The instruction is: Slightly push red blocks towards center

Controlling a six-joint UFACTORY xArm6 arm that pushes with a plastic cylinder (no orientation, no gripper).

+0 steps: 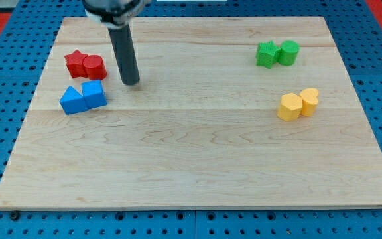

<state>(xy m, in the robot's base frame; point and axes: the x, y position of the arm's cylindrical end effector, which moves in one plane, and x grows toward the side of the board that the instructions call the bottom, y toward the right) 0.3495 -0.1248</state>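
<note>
Two red blocks sit touching at the view's upper left: a red star (76, 63) and a red cylinder (95, 66) to its right. My tip (132, 82) rests on the board just right of the red cylinder and slightly below it, with a small gap between them. The dark rod rises from the tip toward the view's top.
A blue triangular block (71, 100) and a blue cube (93, 93) lie just below the red blocks. A green star (266, 54) and green cylinder (288, 52) sit upper right. Two yellow blocks (289, 106) (309, 101) lie at right. The wooden board (191, 166) has blue pegboard around it.
</note>
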